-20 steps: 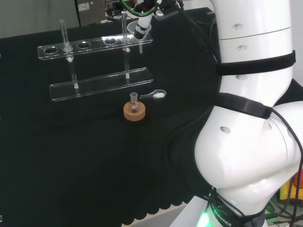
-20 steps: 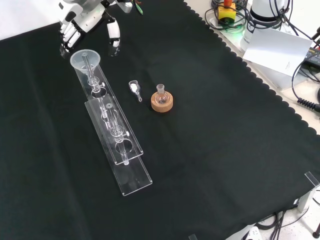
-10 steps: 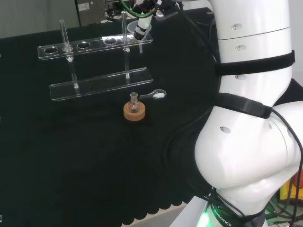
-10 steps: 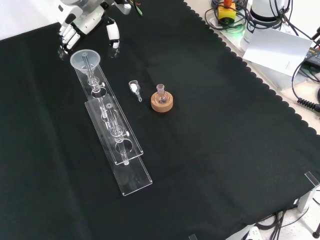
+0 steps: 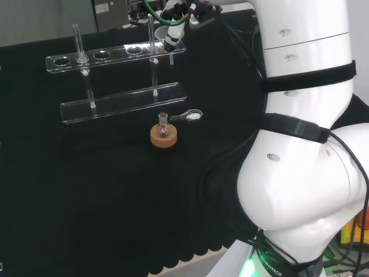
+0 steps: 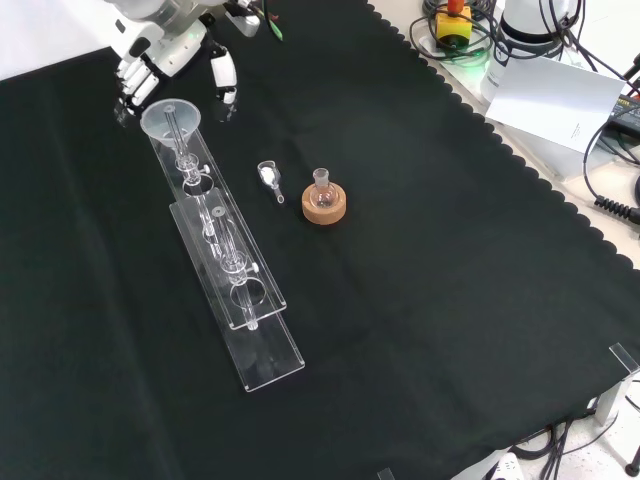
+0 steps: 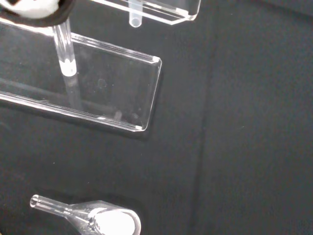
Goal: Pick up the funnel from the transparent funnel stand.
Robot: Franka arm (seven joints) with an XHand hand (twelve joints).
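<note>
Hovering at the table's far edge in the front view: hand (image 6: pixel 160 45), fingers (image 6: pixel 222 72) relaxed, apart, just above funnel (image 6: pixel 171 117) seated in clear stand (image 6: pixel 232 290).

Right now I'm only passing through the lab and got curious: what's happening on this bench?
A white robot arm has brought its hand to the far end of a clear funnel stand on the black cloth. The funnel sits in the stand's end hole, and the fingers hang close by its rim with nothing held. Off to the side stand a small flask on a cork ring and a little glass scoop with white powder.
</note>
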